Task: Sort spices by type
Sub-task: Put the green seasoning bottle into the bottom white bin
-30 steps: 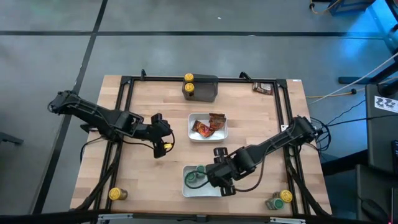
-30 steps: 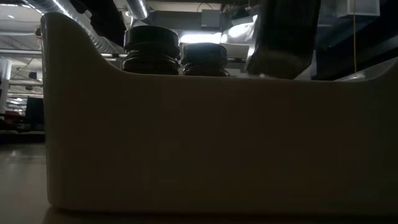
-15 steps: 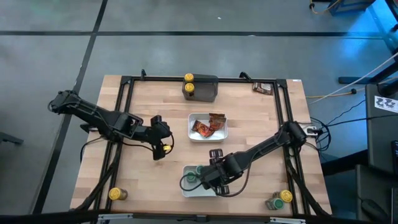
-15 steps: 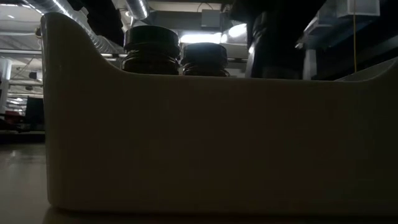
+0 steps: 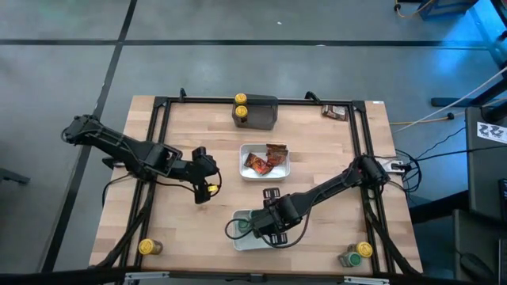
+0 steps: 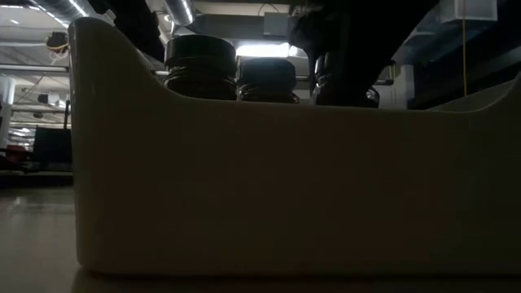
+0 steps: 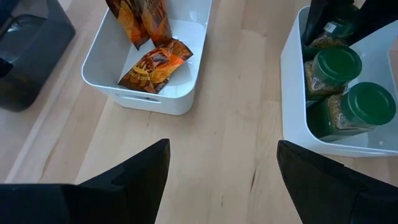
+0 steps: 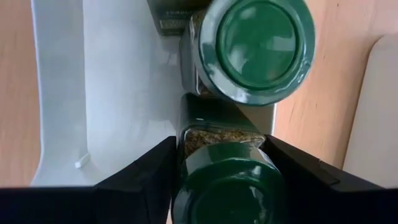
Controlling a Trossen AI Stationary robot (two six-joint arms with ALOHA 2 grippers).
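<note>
The right wrist view showed the right gripper (image 8: 227, 180) clamped on a green-lidded jar (image 8: 227, 190) inside the white tray (image 8: 59, 93). The high view hid that grip under the arm. The left gripper (image 7: 221, 177) stood wide and empty beside the tray.

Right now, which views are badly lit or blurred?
Low view: backlit, the near tray and jars mere dark shapes against ceiling lights. Right wrist view: the closest green lid is soft. High view and left wrist view: evenly lit, sachets sharp.

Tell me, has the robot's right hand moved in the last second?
Yes. The right hand has come down into the white tray, with little shift sideways.
</note>
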